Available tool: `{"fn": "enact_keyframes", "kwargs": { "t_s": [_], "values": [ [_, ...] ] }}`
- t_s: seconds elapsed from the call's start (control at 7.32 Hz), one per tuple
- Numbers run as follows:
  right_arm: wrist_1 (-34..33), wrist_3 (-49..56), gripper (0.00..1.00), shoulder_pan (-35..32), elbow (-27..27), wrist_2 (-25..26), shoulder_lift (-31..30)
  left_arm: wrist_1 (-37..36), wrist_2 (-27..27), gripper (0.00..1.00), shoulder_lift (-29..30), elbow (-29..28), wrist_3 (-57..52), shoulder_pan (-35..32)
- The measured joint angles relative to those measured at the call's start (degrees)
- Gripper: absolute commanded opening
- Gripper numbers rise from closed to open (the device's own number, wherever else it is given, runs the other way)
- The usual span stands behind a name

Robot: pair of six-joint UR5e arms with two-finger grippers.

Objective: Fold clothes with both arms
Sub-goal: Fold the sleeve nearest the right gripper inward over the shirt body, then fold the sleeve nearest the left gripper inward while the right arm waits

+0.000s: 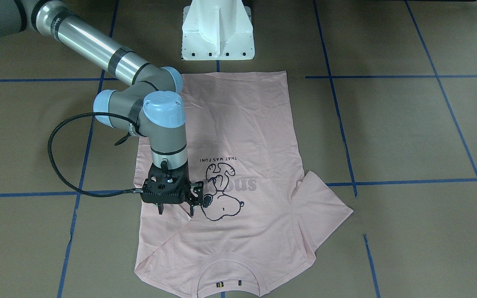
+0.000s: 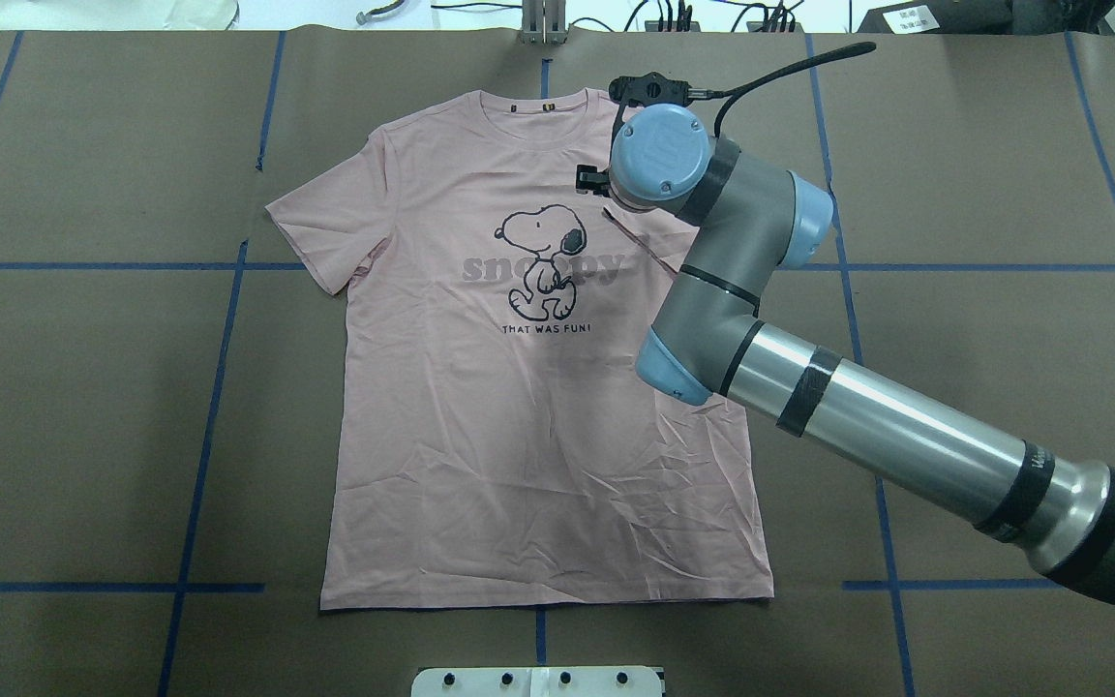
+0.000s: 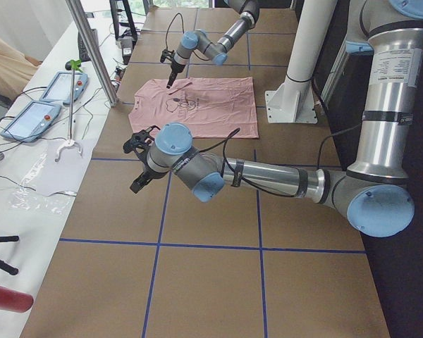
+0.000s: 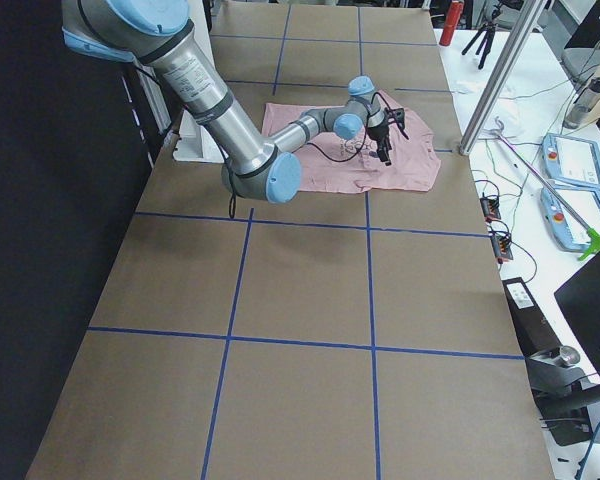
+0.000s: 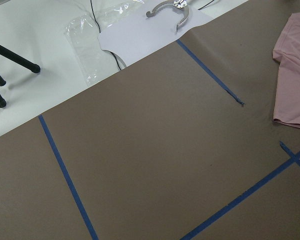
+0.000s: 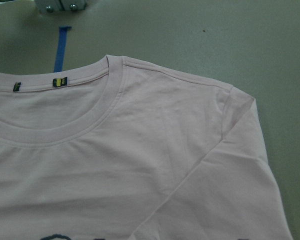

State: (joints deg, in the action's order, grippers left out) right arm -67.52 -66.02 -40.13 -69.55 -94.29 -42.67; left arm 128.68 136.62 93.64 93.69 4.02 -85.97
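White pedestal [image 2: 538, 681] sits nearest on the brown paper table [image 2: 83, 387]. Just past it we see the hem of the pink T-shirt [image 2: 519, 436], which lies flat, print up, collar away from the robot. Off to the robot's left, well apart from the shirt, the left arm [image 3: 268, 176] hangs over bare paper; the left gripper [image 3: 138, 184] is spread. Further out we get the dog print [image 2: 543, 261], the left sleeve [image 2: 320, 227] spread flat and the right sleeve [image 6: 230, 190] folded in over the chest. The right arm [image 2: 887, 426] reaches across that side, with the right gripper [image 1: 175, 211] over the folded sleeve beside the print, fingers apart, holding nothing. Farthest is the collar [image 6: 111, 97].
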Motion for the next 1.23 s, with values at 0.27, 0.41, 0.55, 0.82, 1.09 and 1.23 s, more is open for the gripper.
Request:
{"fn": "enact_keyframes", "kwargs": {
  "t_s": [0.27, 0.41, 0.55, 0.82, 1.09, 1.23],
  "values": [
    [-0.2, 9.7, 1.00, -6.2, -7.5, -10.9, -6.7, 1.4, -0.7, 0.82, 1.4, 0.0, 11.5, 5.5],
    [-0.2, 15.2, 1.00, -10.3, -11.7, -16.5, -11.3, 2.1, -2.7, 0.78, 2.9, -0.2, 18.0, 8.8],
    [-0.1, 20.9, 1.00, -14.5, -15.2, -21.9, -16.0, 2.3, -5.8, 0.75, 4.6, -0.4, 24.0, 11.9],
    [0.3, 33.3, 1.00, -22.5, -19.1, -29.6, -24.7, 2.4, -13.1, 0.70, 8.9, -2.0, 34.7, 18.6],
    [0.6, 42.6, 1.00, -28.3, -20.0, -33.6, -30.3, 2.6, -22.6, 0.67, 15.1, -7.6, 43.6, 25.8],
    [0.6, 43.9, 1.00, -29.2, -20.1, -34.0, -31.2, 2.7, -27.0, 0.66, 18.3, -11.2, 46.9, 28.8]
  ]
}}
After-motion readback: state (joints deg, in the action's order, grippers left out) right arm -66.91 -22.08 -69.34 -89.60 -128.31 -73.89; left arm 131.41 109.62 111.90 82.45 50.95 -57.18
